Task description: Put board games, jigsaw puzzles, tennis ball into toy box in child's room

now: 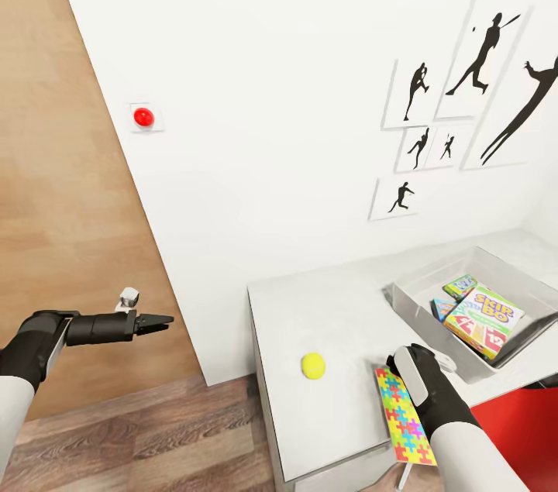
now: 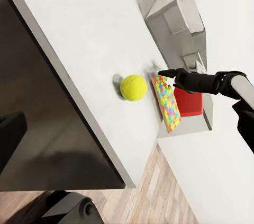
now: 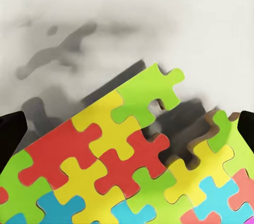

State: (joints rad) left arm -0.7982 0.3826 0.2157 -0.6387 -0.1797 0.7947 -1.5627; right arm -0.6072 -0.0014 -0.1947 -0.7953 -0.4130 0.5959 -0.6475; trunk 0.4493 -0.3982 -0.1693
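Your right gripper [image 1: 393,362] is hovering over the far edge of the jigsaw puzzle [image 1: 404,416] at the table [image 1: 333,306] front — its jaws are open and holding nothing. The tennis ball [image 1: 313,365] is lying at the puzzle's 9 o'clock. The toy box [image 1: 409,298], at 2 o'clock, is holding the board games [image 1: 484,317]. Your left gripper [image 1: 159,320] is hanging empty — jaws wide open — off the table.

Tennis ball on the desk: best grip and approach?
Come straight down over the tennis ball and close on its widest part. It's round, sits alone on the bare desk, apart from the puzzle, so any finger direction works.
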